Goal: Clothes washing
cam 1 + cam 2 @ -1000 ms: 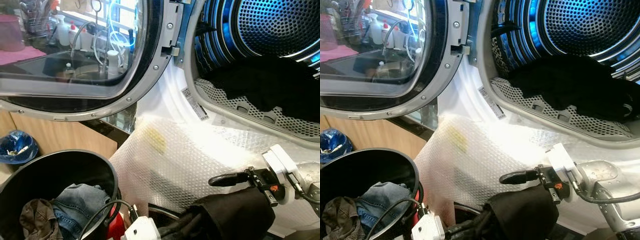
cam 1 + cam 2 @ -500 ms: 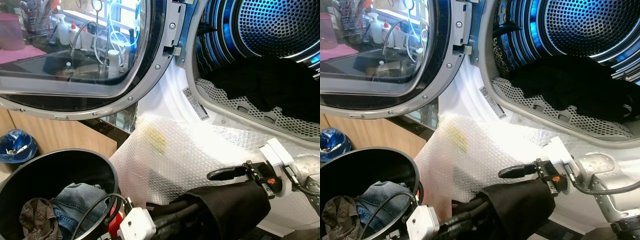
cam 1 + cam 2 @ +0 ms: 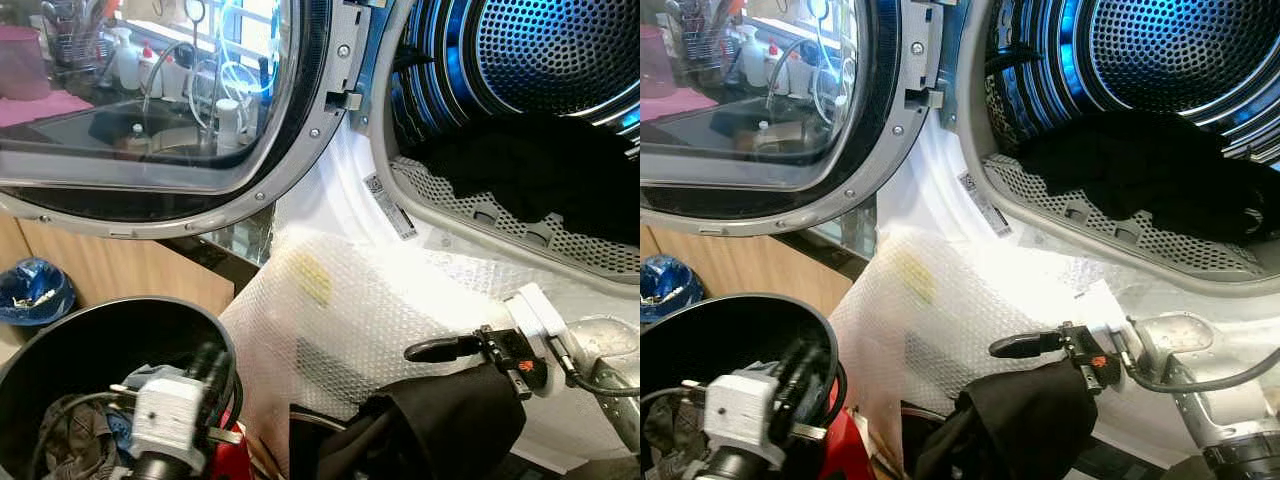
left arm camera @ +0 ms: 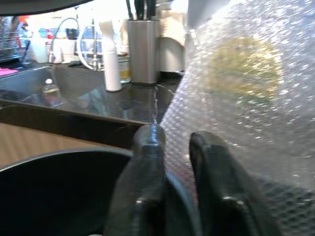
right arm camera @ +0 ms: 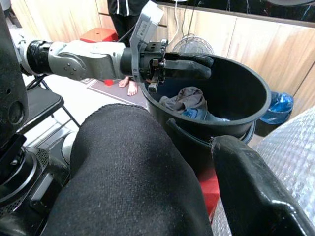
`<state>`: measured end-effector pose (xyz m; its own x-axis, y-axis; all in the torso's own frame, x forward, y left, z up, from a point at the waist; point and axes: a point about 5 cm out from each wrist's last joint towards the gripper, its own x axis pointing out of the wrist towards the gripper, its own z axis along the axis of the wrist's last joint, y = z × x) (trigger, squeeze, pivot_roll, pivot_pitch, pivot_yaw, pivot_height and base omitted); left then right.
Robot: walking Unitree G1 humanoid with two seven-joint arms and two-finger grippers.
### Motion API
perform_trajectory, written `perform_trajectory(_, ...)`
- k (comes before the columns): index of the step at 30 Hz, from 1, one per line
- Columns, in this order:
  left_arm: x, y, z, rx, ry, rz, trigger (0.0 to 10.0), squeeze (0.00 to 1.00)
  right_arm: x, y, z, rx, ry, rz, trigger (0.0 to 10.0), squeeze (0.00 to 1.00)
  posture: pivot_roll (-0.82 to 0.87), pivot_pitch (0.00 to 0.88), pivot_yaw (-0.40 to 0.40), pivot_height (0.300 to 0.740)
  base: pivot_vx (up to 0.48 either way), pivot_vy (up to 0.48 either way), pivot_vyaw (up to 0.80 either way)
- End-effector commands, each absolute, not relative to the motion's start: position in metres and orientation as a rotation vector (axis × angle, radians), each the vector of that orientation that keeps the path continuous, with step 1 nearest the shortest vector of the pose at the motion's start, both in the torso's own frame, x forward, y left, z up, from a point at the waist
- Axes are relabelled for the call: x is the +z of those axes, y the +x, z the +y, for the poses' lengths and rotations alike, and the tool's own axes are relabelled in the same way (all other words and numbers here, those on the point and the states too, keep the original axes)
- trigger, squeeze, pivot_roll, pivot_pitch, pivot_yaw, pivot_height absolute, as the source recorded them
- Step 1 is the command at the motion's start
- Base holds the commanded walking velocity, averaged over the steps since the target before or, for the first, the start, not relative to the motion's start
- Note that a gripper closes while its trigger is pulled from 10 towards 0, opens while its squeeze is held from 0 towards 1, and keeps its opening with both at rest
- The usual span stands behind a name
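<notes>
Black garment (image 3: 430,430) at lower centre-right of frame, draped over and hanging from right gripper (image 3: 440,350); its fingers (image 5: 251,187) are spread w/ the cloth draped over one of them, the other finger sticking out free above the fabric. More dark laundry (image 3: 530,170) lies inside the washer drum (image 3: 540,50), upper right. Washer door (image 3: 160,110) swung open, upper left, glass reflecting a sink and bottles. Bubble wrap (image 3: 340,320) covers the machine front below the opening, centre. Black bucket (image 3: 100,340) at lower left holds jeans & a brown item (image 5: 189,101). Left gripper (image 5: 189,66) hovers over the bucket rim, fingers (image 4: 147,162) nearly closed, a narrow gap, nothing held. Blue bin (image 3: 30,290) at left edge by wooden cabinet (image 3: 130,275).
</notes>
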<state>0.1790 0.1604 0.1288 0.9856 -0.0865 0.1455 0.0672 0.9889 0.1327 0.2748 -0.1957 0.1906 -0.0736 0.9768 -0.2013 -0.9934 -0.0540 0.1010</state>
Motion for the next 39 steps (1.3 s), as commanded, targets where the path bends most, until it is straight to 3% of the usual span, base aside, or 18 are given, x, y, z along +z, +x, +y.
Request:
perform_trajectory(1, 0.129, 0.178, 0.153, -0.111, 0.109, -0.161, 10.0, 1.00, 0.195, 0.276, -0.201, 1.610, -0.104, 0.222, 10.0, 0.00, 0.08, 0.039, -0.149, 0.740, 0.000, 0.000, 0.00)
perform_trajectory(9, 0.127, 0.178, 0.146, -0.154, 0.104, -0.167, 10.0, 1.00, 0.194, 0.275, -0.202, 1.608, -0.108, 0.226, 10.0, 0.00, 0.08, 0.035, -0.146, 0.740, 0.000, 0.000, 0.00)
perform_trajectory(11, 0.125, 0.177, 0.143, -0.204, 0.094, -0.152, 10.0, 1.00, 0.194, 0.275, -0.202, 1.610, -0.108, 0.226, 10.0, 0.00, 0.08, 0.035, -0.146, 0.740, 0.000, 0.000, 0.00)
perform_trajectory(12, 0.119, 0.173, 0.137, -0.322, 0.117, -0.108, 10.0, 1.00, 0.193, 0.275, -0.202, 1.618, -0.116, 0.232, 10.0, 0.00, 0.08, 0.031, -0.145, 0.740, 0.000, 0.000, 0.00)
perform_trajectory(19, 0.110, 0.165, 0.135, -0.436, 0.169, -0.050, 10.0, 1.00, 0.198, 0.271, -0.194, 1.673, -0.159, 0.220, 10.0, 0.00, 0.08, 0.021, -0.140, 0.740, 0.000, 0.000, 0.00)
perform_trajectory(20, 0.106, 0.162, 0.130, -0.492, 0.189, -0.033, 10.0, 0.91, 0.203, 0.269, -0.187, 1.703, -0.177, 0.197, 10.0, 0.00, 0.08, 0.019, -0.139, 0.740, 0.000, 0.000, 0.00)
perform_trajectory(21, 0.106, 0.162, 0.130, -0.492, 0.189, -0.033, 10.0, 0.91, 0.203, 0.269, -0.187, 1.703, -0.177, 0.197, 10.0, 0.00, 0.08, 0.019, -0.139, 0.740, 0.000, 0.000, 0.00)
perform_trajectory(22, 0.104, 0.160, 0.127, -0.524, 0.208, -0.025, 10.0, 0.00, 0.209, 0.268, -0.182, 1.720, -0.179, 0.175, 10.0, 0.00, 0.08, 0.019, -0.139, 0.740, 0.000, 0.000, 0.00)
perform_trajectory(32, 0.098, 0.160, 0.113, -0.679, 0.248, -0.012, 10.0, 0.00, 0.221, 0.228, -0.164, 1.953, -0.256, 0.188, 10.0, 0.00, 0.06, 0.040, -0.149, 0.740, 0.000, 0.000, 0.00)
perform_trajectory(39, 0.097, 0.154, 0.104, -0.814, 0.237, 0.030, 10.0, 0.00, 0.220, 0.235, -0.151, 1.950, -0.260, 0.137, 10.0, 0.00, 0.05, 0.049, -0.149, 0.740, 0.000, 0.000, 0.00)
